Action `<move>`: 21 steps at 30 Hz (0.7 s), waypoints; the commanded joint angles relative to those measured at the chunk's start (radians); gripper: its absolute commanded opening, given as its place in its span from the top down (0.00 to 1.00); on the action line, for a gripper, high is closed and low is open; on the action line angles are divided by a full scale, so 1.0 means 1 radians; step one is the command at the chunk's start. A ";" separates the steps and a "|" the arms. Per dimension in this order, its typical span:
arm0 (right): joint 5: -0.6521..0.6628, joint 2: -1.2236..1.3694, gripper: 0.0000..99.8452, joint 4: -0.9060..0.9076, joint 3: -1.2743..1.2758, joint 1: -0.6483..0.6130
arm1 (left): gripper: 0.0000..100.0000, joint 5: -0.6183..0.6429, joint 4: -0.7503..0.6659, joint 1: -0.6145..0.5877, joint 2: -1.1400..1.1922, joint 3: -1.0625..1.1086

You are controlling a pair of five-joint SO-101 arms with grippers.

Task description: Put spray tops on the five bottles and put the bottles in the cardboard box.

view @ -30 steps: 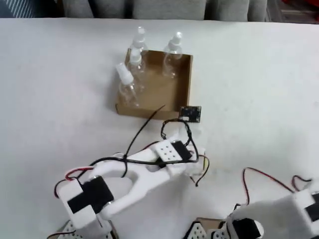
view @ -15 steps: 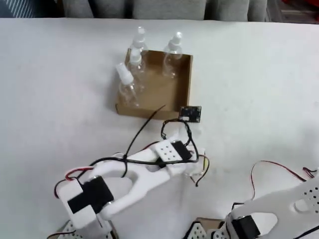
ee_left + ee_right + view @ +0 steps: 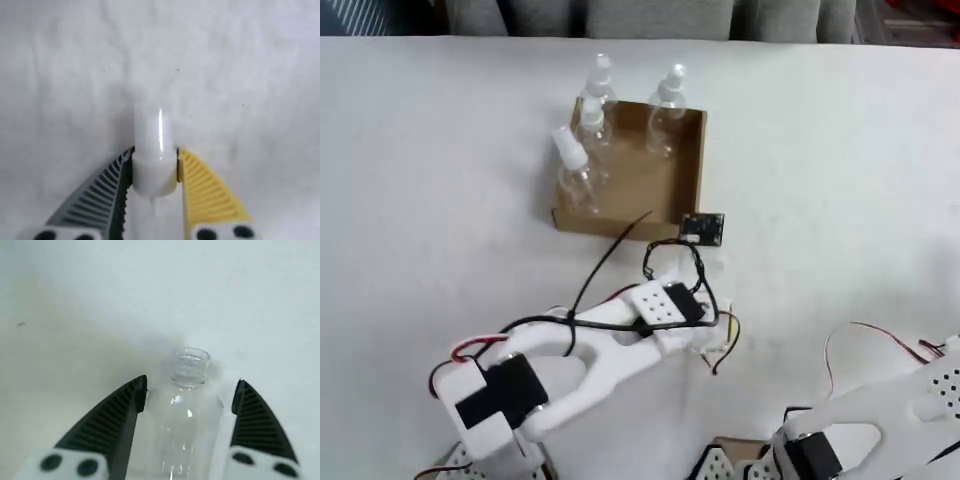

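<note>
Wrist views: left gripper (image 3: 155, 152) tight on spray top (image 3: 150, 130); right gripper (image 3: 191, 381) wide around open-necked bottle (image 3: 187, 425).

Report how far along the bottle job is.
Done: four topped bottles stand in the cardboard box. In hand: left gripper clamps a spray top; right gripper, open, straddles the uncapped fifth bottle. Left: cap it, box it.

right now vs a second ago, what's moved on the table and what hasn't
The arm at the lower right swung outward toward the right edge of the high view, and most of that swing came early. Nothing was visibly taken hold of or let go. The other arm, the cardboard box and the four bottles at it stayed put.
</note>
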 commanded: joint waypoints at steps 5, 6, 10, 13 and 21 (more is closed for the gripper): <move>0.020 -0.097 0.68 0.028 0.009 -0.002 | 0.98 -0.012 0.008 0.012 -0.062 -0.008; 0.025 -0.111 0.69 0.028 0.043 -0.001 | 0.98 -0.012 0.008 0.012 -0.062 -0.008; 0.091 -0.180 0.73 0.028 0.206 -0.005 | 0.98 -0.014 0.008 0.012 -0.062 -0.008; 0.103 -0.237 0.73 0.025 0.293 -0.004 | 0.98 -0.014 0.008 0.012 -0.062 -0.008; 0.132 -0.222 0.75 0.021 0.301 -0.010 | 0.98 -0.014 0.008 0.010 -0.062 -0.006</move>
